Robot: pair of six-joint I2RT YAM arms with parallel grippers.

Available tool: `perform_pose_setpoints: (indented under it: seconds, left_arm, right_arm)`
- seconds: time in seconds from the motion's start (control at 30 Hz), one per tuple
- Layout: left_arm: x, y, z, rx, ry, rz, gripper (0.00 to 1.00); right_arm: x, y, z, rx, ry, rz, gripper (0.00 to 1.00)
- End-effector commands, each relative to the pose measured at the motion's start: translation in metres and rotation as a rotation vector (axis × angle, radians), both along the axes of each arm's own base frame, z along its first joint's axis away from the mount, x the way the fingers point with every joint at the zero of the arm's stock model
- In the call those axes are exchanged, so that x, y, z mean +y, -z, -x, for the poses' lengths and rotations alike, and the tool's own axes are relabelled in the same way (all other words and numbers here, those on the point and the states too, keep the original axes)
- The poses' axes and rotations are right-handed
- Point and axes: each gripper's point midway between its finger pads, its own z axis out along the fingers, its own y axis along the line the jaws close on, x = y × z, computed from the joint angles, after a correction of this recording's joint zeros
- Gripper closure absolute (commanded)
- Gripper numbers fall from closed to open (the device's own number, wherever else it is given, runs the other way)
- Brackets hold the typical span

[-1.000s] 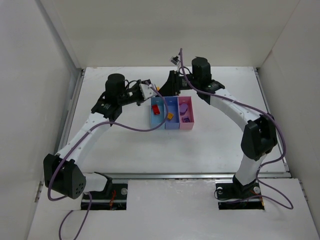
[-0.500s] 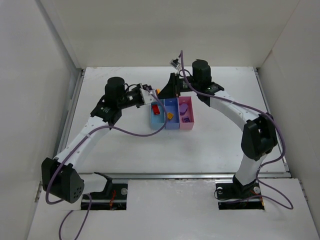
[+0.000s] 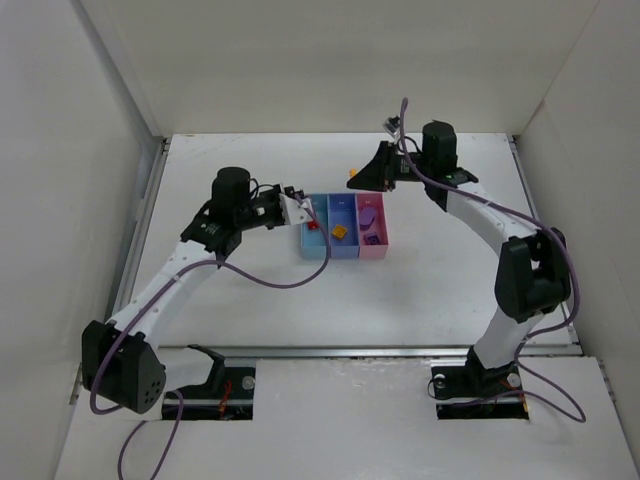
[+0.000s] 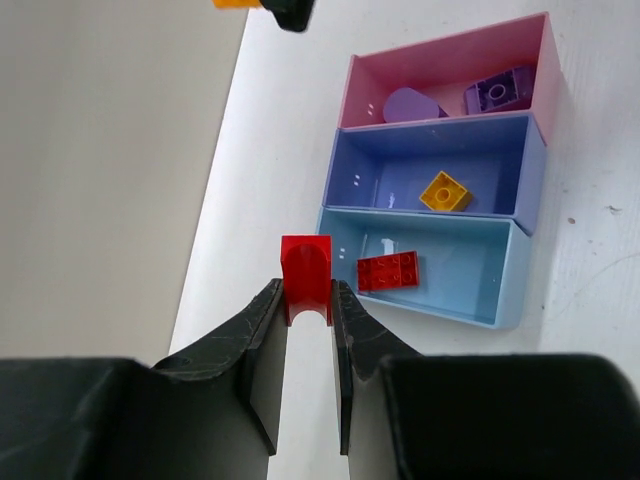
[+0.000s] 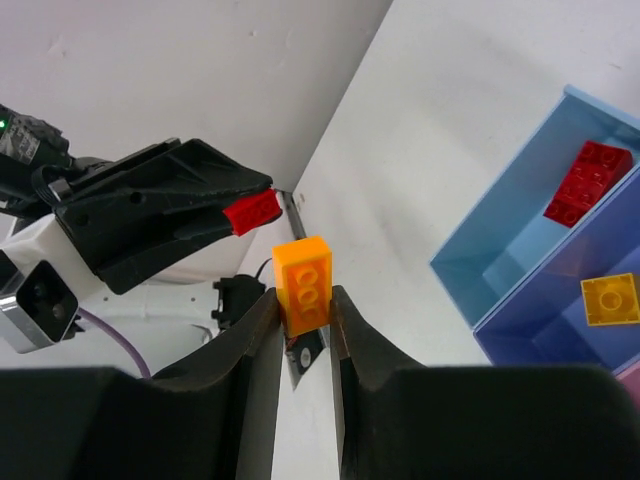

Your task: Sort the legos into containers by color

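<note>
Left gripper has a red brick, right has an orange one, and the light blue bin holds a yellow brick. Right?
Not quite: the light blue bin holds a flat red brick; the yellow brick is in the periwinkle bin, per the left wrist view. Left gripper does pinch a red arch piece, right gripper an orange brick.

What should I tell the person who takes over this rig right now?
Left gripper: shut on a red brick, beside the light blue bin.
Right gripper: shut on an orange brick, in the air.
Done: another red brick in the light blue bin, a yellow brick in the periwinkle bin, purple pieces in the pink bin.
Left: drop the two held bricks, probably red into light blue, orange into periwinkle.
</note>
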Motion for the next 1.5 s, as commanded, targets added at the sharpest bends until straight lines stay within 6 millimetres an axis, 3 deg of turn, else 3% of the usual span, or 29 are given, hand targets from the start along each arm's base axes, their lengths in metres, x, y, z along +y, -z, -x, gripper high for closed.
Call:
perform_pose_setpoints:
  seconds: [0.0, 0.07, 0.1, 0.13, 0.17, 0.2, 0.23, 0.27, 0.37, 0.4, 0.47, 0.5, 0.6, 0.63, 0.7, 0.73, 0.83, 0.9, 1.07, 1.23, 1.27, 1.37, 1.47]
  left_arm:
    - [0.002, 0.0, 0.007, -0.001, 0.015, -0.01, 1.0]
    - [0.0, 0.0, 0.003, 0.038, 0.008, -0.008, 1.0]
    - [0.0, 0.012, -0.004, 0.094, -0.018, -0.023, 1.0]
    - [0.003, 0.022, -0.007, 0.157, -0.058, -0.039, 1.0]
    - [0.003, 0.029, -0.009, 0.239, -0.098, -0.021, 1.0]
    - [-0.002, 0.033, -0.017, 0.293, -0.112, -0.019, 1.0]
    - [0.0, 0.044, -0.013, 0.367, -0.125, -0.035, 1.0]
    - [0.0, 0.047, -0.013, 0.408, -0.133, -0.028, 1.0]
    - [-0.003, 0.059, -0.005, 0.473, -0.123, -0.017, 1.0]
    - [-0.003, 0.06, -0.002, 0.471, -0.111, -0.009, 1.0]
    - [-0.005, 0.061, -0.003, 0.478, -0.12, 0.006, 1.0]
    - [-0.005, 0.061, -0.003, 0.478, -0.12, 0.006, 1.0]
    - [-0.004, 0.065, -0.004, 0.493, -0.135, 0.004, 1.0]
    - [-0.003, 0.065, -0.005, 0.491, -0.143, 0.001, 1.0]
    - [-0.003, 0.064, -0.007, 0.483, -0.142, 0.005, 1.0]
    - [-0.003, 0.064, -0.007, 0.482, -0.142, 0.005, 1.0]
    - [-0.003, 0.063, -0.009, 0.472, -0.149, 0.005, 1.0]
    - [-0.003, 0.067, -0.01, 0.481, -0.15, 0.001, 1.0]
    - [-0.002, 0.078, -0.022, 0.499, -0.202, -0.025, 1.0]
    - [-0.015, 0.09, -0.04, 0.49, -0.262, -0.1, 1.0]
    - [-0.016, 0.1, -0.045, 0.507, -0.271, -0.117, 0.95]
    - [-0.022, 0.107, -0.057, 0.501, -0.289, -0.12, 0.88]
    - [-0.028, 0.111, -0.06, 0.506, -0.284, -0.117, 0.82]
  right_arm:
    - [0.001, -0.025, 0.007, -0.093, 0.012, -0.024, 1.0]
    - [0.001, -0.01, 0.001, -0.039, 0.07, 0.014, 1.0]
    - [-0.001, 0.004, -0.005, 0.004, 0.107, 0.049, 1.0]
    - [-0.006, 0.036, -0.006, 0.108, 0.142, 0.142, 1.0]
    - [-0.007, 0.054, -0.006, 0.153, 0.17, 0.214, 1.0]
    - [-0.011, 0.063, -0.022, 0.141, 0.27, 0.322, 1.0]
    - [-0.014, 0.076, -0.023, 0.157, 0.295, 0.408, 1.0]
    - [-0.019, 0.104, -0.015, 0.186, 0.272, 0.531, 1.0]
    - [-0.008, 0.11, -0.014, 0.125, 0.274, 0.655, 1.0]
    - [-0.006, 0.118, -0.011, 0.129, 0.262, 0.678, 0.96]
    - [-0.006, 0.114, -0.014, 0.119, 0.273, 0.678, 0.92]
    - [-0.006, 0.118, -0.015, 0.135, 0.276, 0.68, 0.81]
    - [-0.007, 0.124, -0.016, 0.15, 0.285, 0.691, 0.67]
    - [-0.007, 0.129, -0.016, 0.157, 0.283, 0.696, 0.57]
    - [-0.006, 0.127, -0.018, 0.149, 0.286, 0.69, 0.45]
    - [-0.005, 0.127, -0.018, 0.157, 0.29, 0.687, 0.34]
    - [-0.003, 0.121, -0.019, 0.143, 0.287, 0.669, 0.21]
    - [-0.001, 0.117, -0.019, 0.13, 0.273, 0.659, 0.2]
    - [-0.003, 0.075, -0.019, 0.058, 0.303, 0.612, 0.2]
    - [-0.047, 0.043, -0.038, 0.018, 0.47, 0.615, 0.18]
    - [-0.057, 0.046, -0.037, 0.032, 0.489, 0.631, 0.18]
    - [-0.085, 0.036, -0.038, 0.031, 0.555, 0.625, 0.18]
    - [-0.096, 0.038, -0.037, 0.034, 0.571, 0.633, 0.17]
